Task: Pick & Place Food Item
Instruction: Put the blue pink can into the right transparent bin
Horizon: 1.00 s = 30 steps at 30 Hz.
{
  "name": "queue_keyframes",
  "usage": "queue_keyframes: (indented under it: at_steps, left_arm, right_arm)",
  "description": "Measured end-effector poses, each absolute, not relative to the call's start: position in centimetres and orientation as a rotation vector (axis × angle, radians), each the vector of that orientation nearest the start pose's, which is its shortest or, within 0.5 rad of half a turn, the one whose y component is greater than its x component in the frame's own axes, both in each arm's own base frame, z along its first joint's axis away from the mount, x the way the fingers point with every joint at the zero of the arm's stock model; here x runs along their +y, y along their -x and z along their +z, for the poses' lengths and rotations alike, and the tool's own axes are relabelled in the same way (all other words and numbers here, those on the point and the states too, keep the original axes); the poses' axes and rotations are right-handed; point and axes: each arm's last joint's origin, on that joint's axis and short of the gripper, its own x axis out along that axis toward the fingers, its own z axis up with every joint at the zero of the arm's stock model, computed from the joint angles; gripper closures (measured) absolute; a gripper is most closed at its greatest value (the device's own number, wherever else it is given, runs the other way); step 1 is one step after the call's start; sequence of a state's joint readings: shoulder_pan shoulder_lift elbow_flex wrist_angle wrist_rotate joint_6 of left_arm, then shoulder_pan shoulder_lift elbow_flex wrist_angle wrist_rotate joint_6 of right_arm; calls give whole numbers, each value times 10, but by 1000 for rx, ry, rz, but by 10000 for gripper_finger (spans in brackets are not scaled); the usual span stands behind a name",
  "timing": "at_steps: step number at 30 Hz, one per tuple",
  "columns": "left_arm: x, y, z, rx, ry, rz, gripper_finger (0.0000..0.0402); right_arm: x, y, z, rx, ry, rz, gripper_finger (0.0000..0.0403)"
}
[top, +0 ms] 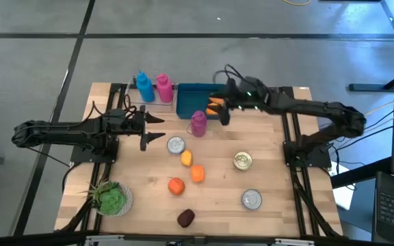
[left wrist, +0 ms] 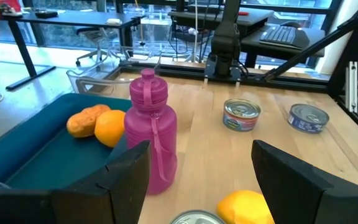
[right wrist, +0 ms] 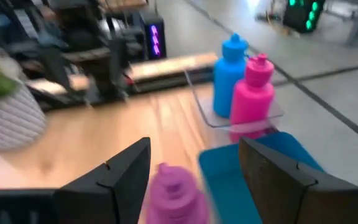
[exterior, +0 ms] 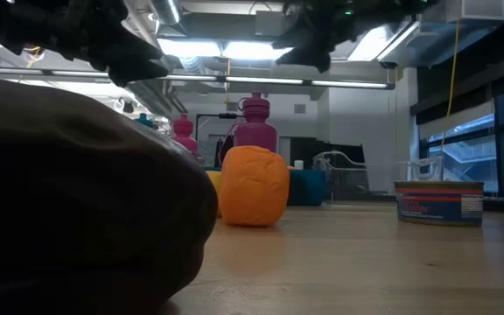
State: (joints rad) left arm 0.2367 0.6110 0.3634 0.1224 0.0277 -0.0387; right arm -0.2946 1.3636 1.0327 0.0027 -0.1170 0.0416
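A blue bin (top: 195, 96) stands at the table's far edge with an orange (left wrist: 110, 127) and an orange-brown food piece (left wrist: 87, 119) lying in it. My right gripper (top: 223, 113) hovers open at the bin's near right corner, above the table, holding nothing; its wrist view looks over the bin (right wrist: 260, 180) and a purple bottle (right wrist: 176, 193). My left gripper (top: 154, 130) is open and empty, left of the purple bottle (top: 198, 123). On the table lie a yellow piece (top: 187, 158), two orange pieces (top: 198, 173) (top: 176, 186) and a dark purple piece (top: 185, 218).
Three cans stand on the table (top: 176, 144) (top: 243, 160) (top: 252, 199). A blue bottle (top: 144, 87) and a pink bottle (top: 163, 87) stand in a clear tray left of the bin. A green plant in a white pot (top: 111, 198) sits at the near left corner.
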Motion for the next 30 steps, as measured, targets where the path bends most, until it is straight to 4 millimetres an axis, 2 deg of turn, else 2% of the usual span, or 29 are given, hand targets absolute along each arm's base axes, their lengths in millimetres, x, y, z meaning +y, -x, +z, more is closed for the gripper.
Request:
queue_keyframes:
  at_steps: [5,11,15,21,25,30]
  left_arm:
    - [35,-148,240,135,60,212,137]
    - [35,-148,239,139,84,213,137]
    - [35,-148,238,146,88,214,137]
    - [35,-149,238,147,111,220,137]
    - [35,-149,238,139,131,221,137]
    - [35,-149,238,137,149,222,137]
  right_arm:
    - [-59,-269,282,161,-139,-147,163]
    - [-32,-245,245,55,-194,-65,163]
    - [-14,-231,223,3,-223,-4,163]
    - [10,-210,195,-37,-230,-26,163]
    - [17,-202,184,-26,-238,-49,163]
    - [19,-201,183,-23,-229,-47,163]
